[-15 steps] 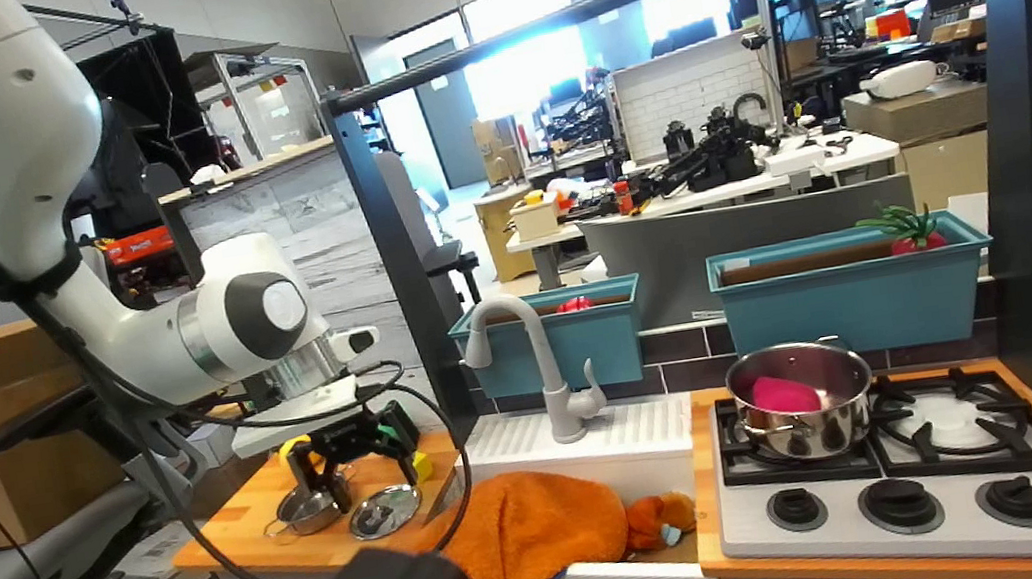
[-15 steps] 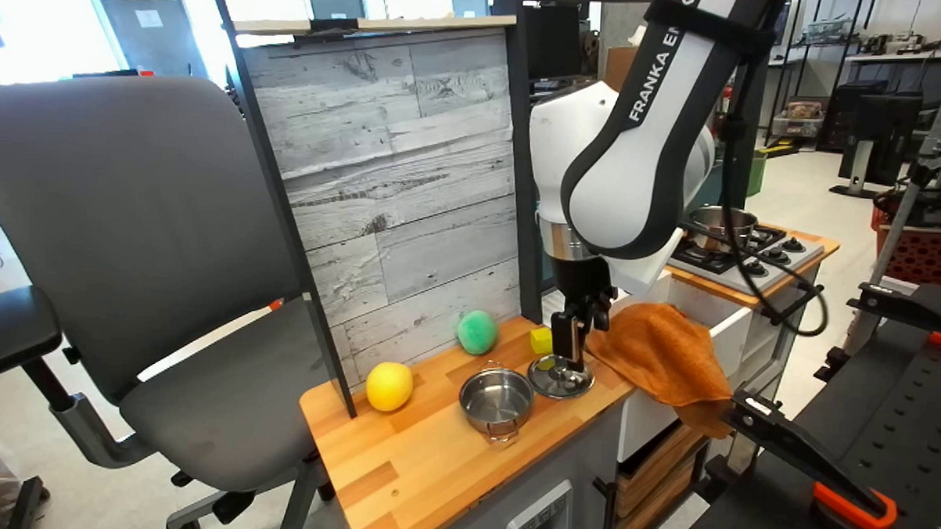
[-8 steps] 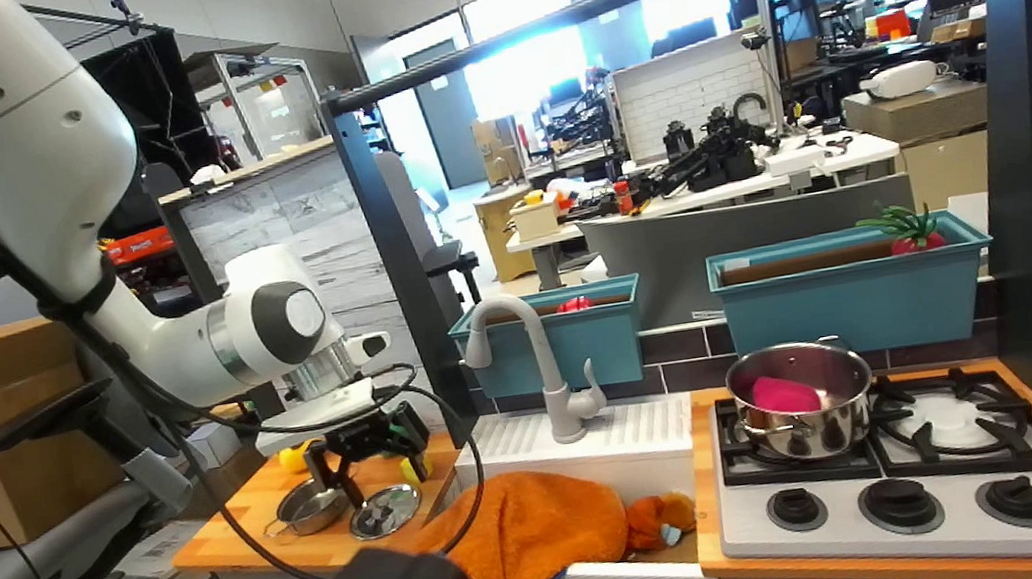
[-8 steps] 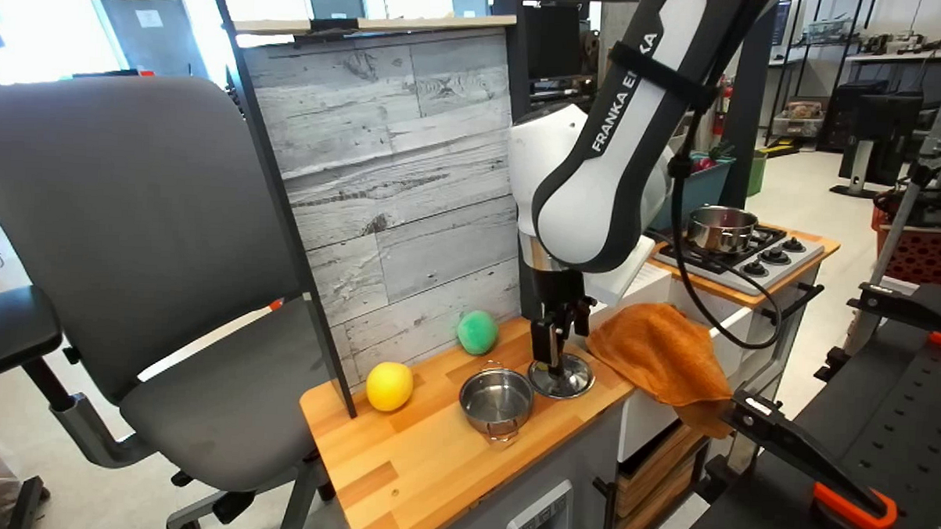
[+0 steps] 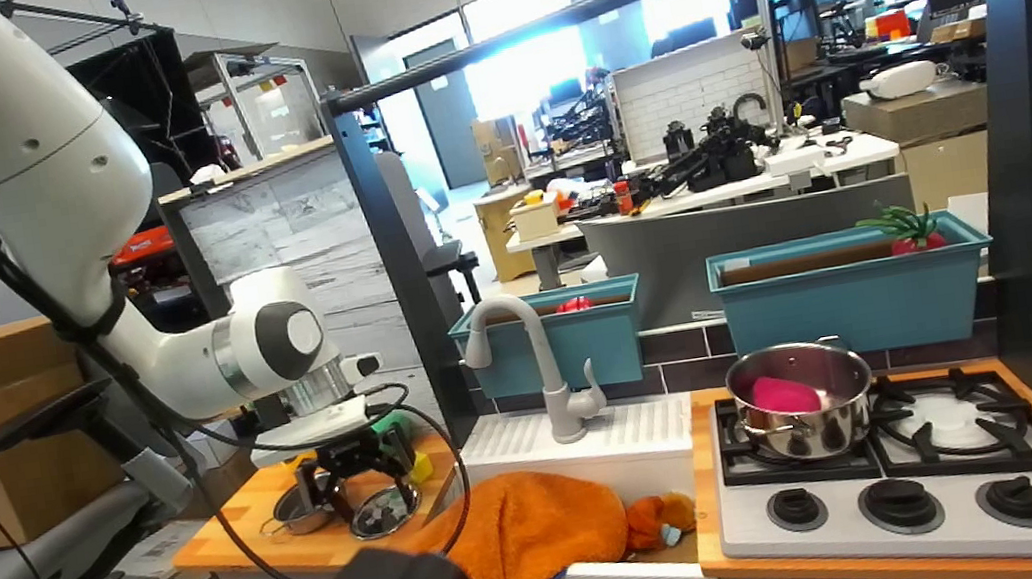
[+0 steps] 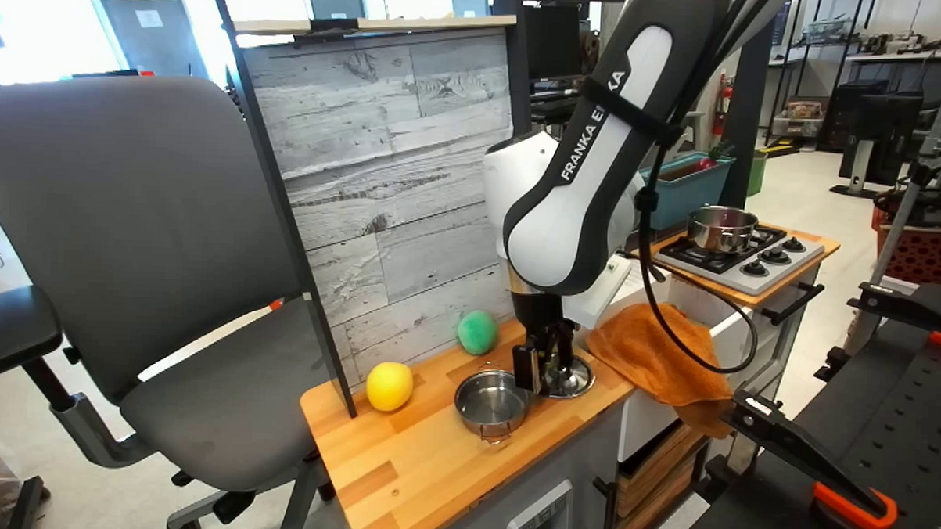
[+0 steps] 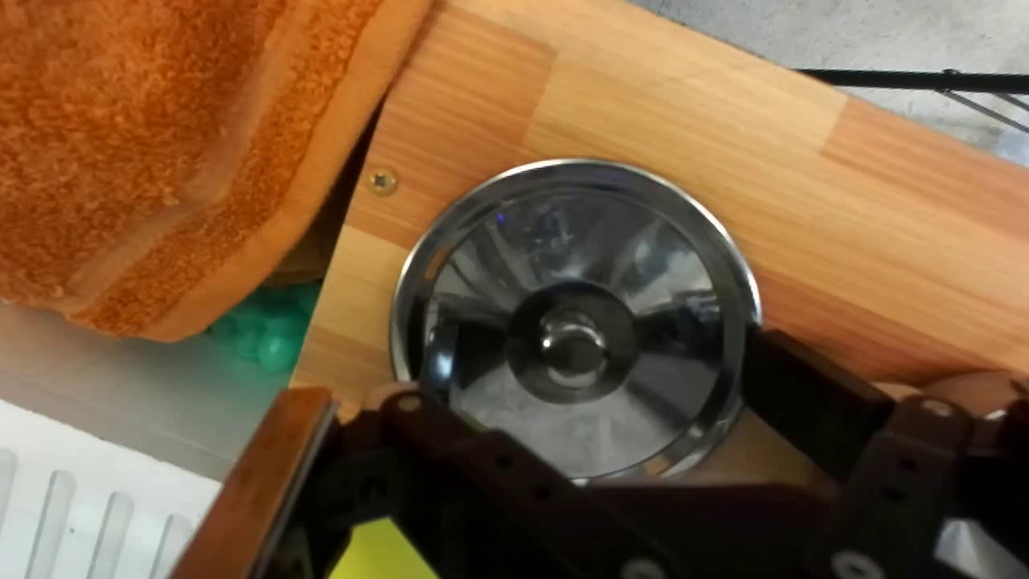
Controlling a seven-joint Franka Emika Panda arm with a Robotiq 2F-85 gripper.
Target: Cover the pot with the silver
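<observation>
The pot is shiny metal and stands uncovered on a stove burner, with a pink object inside; it also shows in an exterior view. A round silver lid with a centre knob lies flat on the wooden counter, in both exterior views too. My gripper is open and low over the lid, fingers wide apart on either side of the knob, near the rim. It shows in both exterior views. I cannot tell whether the fingers touch the lid.
A smaller silver pot stands beside the lid, close to one finger. A yellow ball, a green ball and a yellow block are on the counter. An orange towel drapes the sink. A faucet and teal bins stand behind.
My gripper has moved down over the lid and, in an exterior view, a little leftward. The smaller silver pot has shifted slightly away from the lid. The lid has not visibly moved.
</observation>
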